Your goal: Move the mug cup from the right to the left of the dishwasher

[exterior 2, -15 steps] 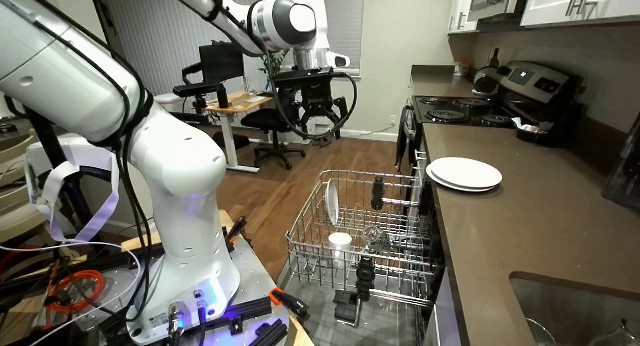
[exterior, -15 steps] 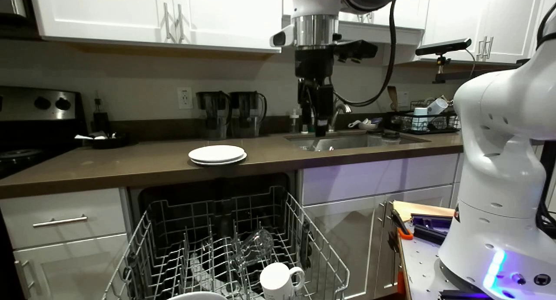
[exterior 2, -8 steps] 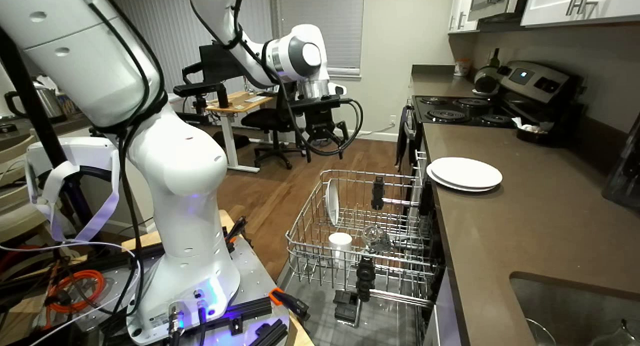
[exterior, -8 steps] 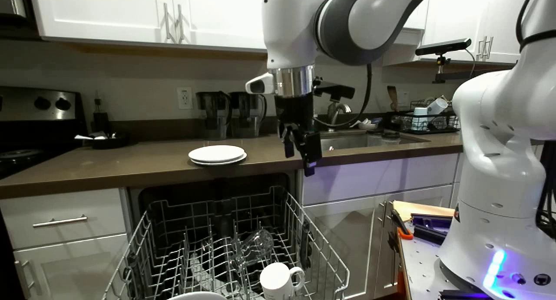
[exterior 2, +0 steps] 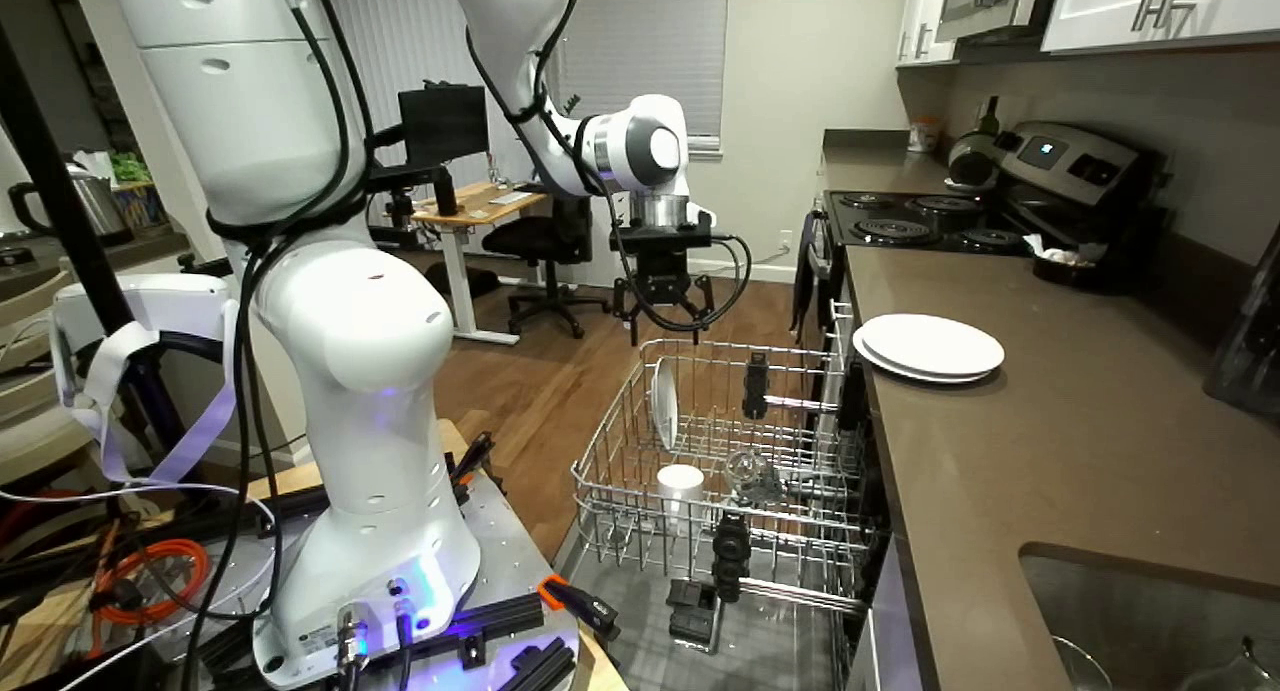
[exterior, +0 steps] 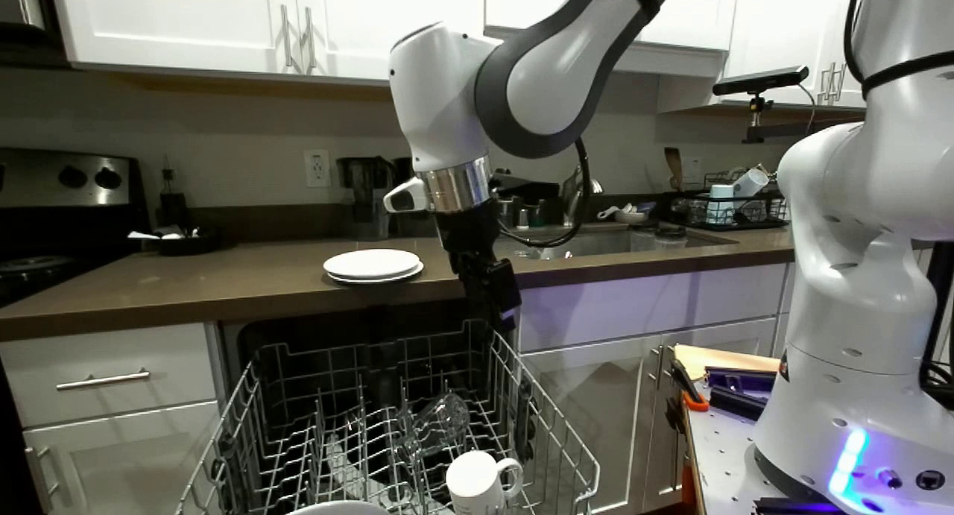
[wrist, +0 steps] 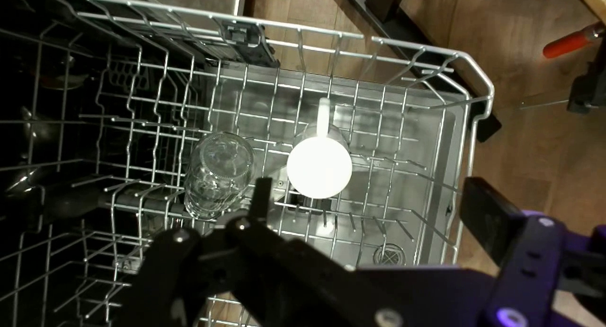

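Hovering above the wire rack (wrist: 208,14) of the dishwasher (exterior: 298,332), our end effector (exterior 2: 665,341) has its fingers (wrist: 490,218) spread wide, with nothing between them. Our mug cup (wrist: 319,167) sits in the rack, lower down and well apart from the fingers; in the wrist view it shows ahead of them, between their lines, its handle (wrist: 324,116) pointing away from the end effector. We take it to be upside down, though glare hides the detail. A clear glass (wrist: 220,175) lies tilted just beside it, on the side of the left-hand finger in that view.

We judge the step in hand to be the approach: the mug cup is not yet gripped, and lift and carry lie ahead. Next we need to come down and set the fingers on either side of its body, clear of the handle, easing one into the gap next to the glass. Once we hold it firmly, we should rise clear of the rack before crossing left.
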Controlling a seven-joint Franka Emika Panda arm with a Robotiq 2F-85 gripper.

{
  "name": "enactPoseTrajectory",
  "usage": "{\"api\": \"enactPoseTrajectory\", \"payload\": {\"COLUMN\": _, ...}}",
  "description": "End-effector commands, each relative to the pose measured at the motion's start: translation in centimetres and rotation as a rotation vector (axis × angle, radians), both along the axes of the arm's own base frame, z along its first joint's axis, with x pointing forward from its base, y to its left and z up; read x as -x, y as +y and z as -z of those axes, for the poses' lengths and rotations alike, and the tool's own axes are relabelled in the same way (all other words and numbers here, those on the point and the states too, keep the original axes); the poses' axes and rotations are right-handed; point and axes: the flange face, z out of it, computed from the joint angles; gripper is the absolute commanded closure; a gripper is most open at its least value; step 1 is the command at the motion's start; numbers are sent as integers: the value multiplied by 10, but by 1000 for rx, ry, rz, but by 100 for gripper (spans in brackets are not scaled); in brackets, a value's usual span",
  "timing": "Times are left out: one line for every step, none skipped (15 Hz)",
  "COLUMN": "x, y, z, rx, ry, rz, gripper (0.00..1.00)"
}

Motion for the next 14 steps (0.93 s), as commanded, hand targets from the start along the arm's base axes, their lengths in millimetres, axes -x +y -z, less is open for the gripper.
{"api": "enactPoseTrajectory", "payload": {"x": 0, "y": 0, "z": 0, "rx": 0, "ry": 0, "rz": 0, "gripper": 0}}
{"api": "enactPoseTrajectory", "payload": {"x": -1, "y": 1, "z": 3, "rx": 10, "ry": -7, "rz": 23, "gripper": 0}}
{"api": "enactPoseTrajectory", "payload": {"x": -5, "y": 0, "z": 13, "rx": 15, "ry": -3, "rz": 53, "gripper": 0}}
{"api": "enactPoseTrajectory", "payload": {"x": -6, "y": 0, "z": 17, "rx": 25, "ry": -9, "rz": 73, "gripper": 0}}
{"api": "enactPoseTrajectory", "payload": {"x": -9, "y": -1, "z": 26, "rx": 40, "ry": -15, "rz": 104, "gripper": 0}}
{"api": "enactPoseTrajectory", "payload": {"x": -11, "y": -3, "z": 32, "rx": 48, "ry": -19, "rz": 131, "gripper": 0}}
{"api": "enactPoseTrajectory", "payload": {"x": -13, "y": -5, "z": 44, "rx": 56, "ry": -21, "rz": 165, "gripper": 0}}
{"api": "enactPoseTrajectory", "payload": {"x": -16, "y": -6, "z": 53, "rx": 65, "ry": -27, "rz": 192, "gripper": 0}}
{"api": "enactPoseTrajectory", "payload": {"x": -18, "y": -8, "z": 67, "rx": 61, "ry": -14, "rz": 212, "gripper": 0}}
{"api": "enactPoseTrajectory", "payload": {"x": -20, "y": -9, "z": 79, "rx": 59, "ry": -9, "rz": 226, "gripper": 0}}
{"api": "enactPoseTrajectory", "payload": {"x": -23, "y": -11, "z": 97, "rx": 64, "ry": 9, "rz": 238, "gripper": 0}}
{"api": "enactPoseTrajectory", "payload": {"x": -25, "y": -13, "z": 110, "rx": 65, "ry": 24, "rz": 249, "gripper": 0}}
{"api": "enactPoseTrajectory", "payload": {"x": -28, "y": -17, "z": 128, "rx": 74, "ry": 49, "rz": 260, "gripper": 0}}
{"api": "enactPoseTrajectory", "payload": {"x": -30, "y": -19, "z": 141, "rx": 79, "ry": 67, "rz": 266, "gripper": 0}}
